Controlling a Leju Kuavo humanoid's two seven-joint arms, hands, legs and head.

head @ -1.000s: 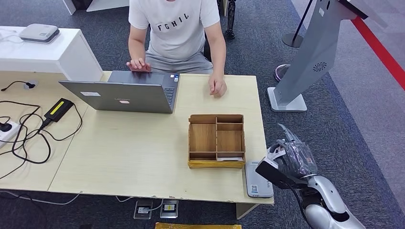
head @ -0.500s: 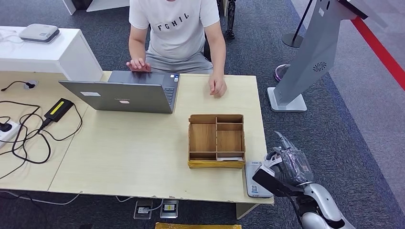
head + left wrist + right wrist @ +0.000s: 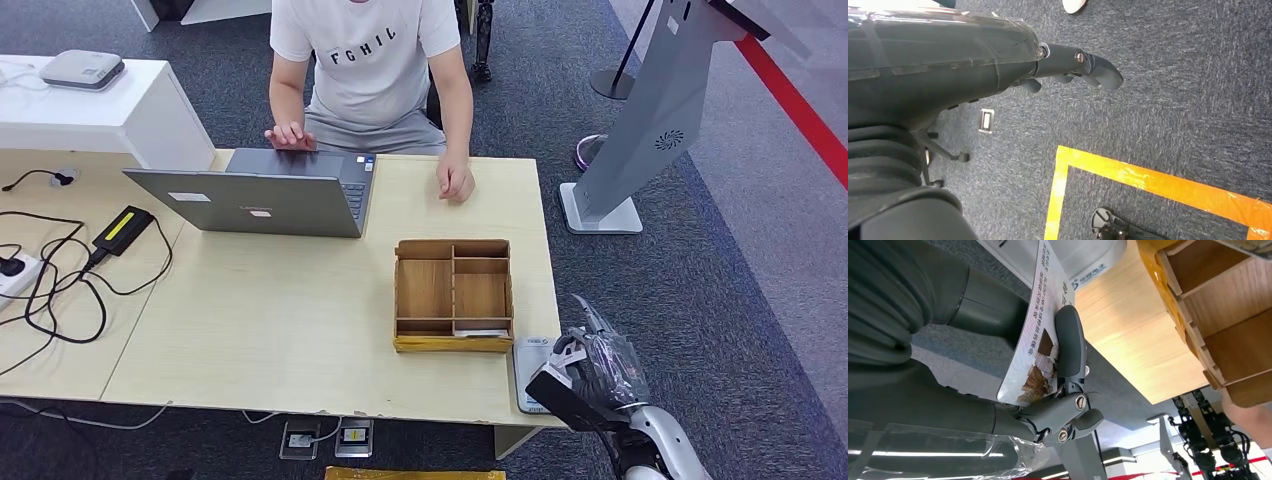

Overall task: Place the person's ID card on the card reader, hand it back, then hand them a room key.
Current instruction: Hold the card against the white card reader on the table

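My right hand (image 3: 597, 365) hangs just off the table's front right corner and pinches the ID card (image 3: 1040, 335), a pale card with printed text and a small picture, under its thumb (image 3: 1069, 347). The card's far edge reaches over the grey-white card reader (image 3: 534, 372), which lies flat at that corner; in the right wrist view the card reader (image 3: 1083, 255) sits right behind the card. A pale card (image 3: 483, 333) lies in the front slot of the wooden box (image 3: 453, 295). My left hand (image 3: 1068, 67) hangs over the carpet, holding nothing.
A person in a white shirt (image 3: 365, 60) sits across the table, one hand on the open laptop (image 3: 270, 195), the other hand (image 3: 456, 182) resting on the tabletop (image 3: 270, 320). Cables and a power brick (image 3: 122, 230) lie at the left. A grey kiosk stand (image 3: 640, 130) is right of the table.
My right hand has moved down and nearer with the card, closing on the card reader. The person and the box have not moved.
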